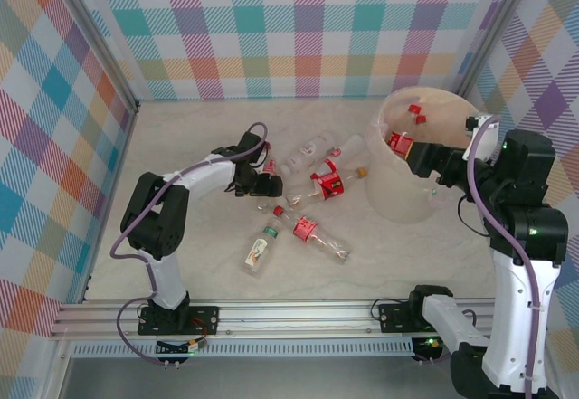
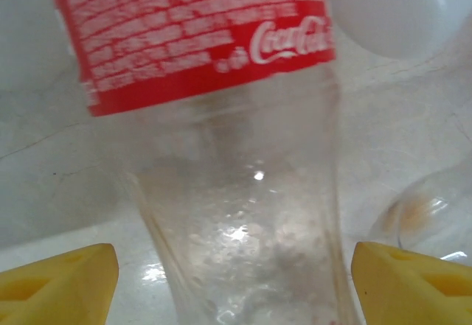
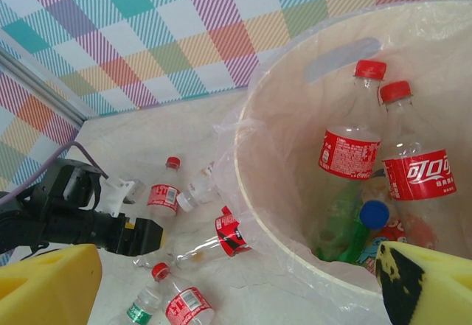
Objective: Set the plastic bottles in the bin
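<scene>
My left gripper (image 2: 236,284) stood with its fingers spread either side of a clear red-labelled bottle (image 2: 236,192) lying mid-table, a gap showing on each side and nothing yet grasped. My right gripper (image 3: 236,284) hung wide open and empty above the bin (image 3: 254,192) at the far right. Several bottles (image 3: 348,152) lay inside it, and loose bottles (image 1: 308,229) were scattered on the table (image 1: 181,128).

A: What stands around the table (image 1: 398,263)?
B: Walls (image 1: 308,28) with a checked pattern in many colours, on three sides. The tabletop is pale, like marble, with a metal rail (image 1: 271,313) along the near edge.
</scene>
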Controlling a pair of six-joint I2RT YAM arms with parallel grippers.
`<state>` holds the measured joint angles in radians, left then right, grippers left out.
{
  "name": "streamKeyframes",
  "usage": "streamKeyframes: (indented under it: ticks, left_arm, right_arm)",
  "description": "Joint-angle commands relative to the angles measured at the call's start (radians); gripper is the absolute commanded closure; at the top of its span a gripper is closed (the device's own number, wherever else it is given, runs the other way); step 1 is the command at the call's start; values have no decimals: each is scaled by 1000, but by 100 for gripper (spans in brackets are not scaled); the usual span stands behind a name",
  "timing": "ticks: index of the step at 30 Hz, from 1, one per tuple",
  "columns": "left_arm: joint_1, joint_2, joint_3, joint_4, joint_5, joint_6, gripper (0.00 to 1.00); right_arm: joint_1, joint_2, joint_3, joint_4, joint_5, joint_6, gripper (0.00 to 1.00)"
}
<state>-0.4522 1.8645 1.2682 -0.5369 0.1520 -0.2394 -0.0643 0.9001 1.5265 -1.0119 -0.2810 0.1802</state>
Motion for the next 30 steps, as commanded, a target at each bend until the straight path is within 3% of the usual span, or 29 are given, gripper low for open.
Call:
streamKeyframes:
  ticks: [1, 15, 30]
  left_arm:
    - [6, 11, 13, -24, 22, -27, 19]
    - [31, 35, 2, 5, 38, -42, 36]
    - [32, -57, 4, -1, -37, -8, 53]
  right_arm:
    - [-2, -5, -10, 9, -1, 12, 5]
    - [-1, -25, -79, 51, 8, 6, 1]
    - [-1, -39, -74, 33, 52, -21, 1]
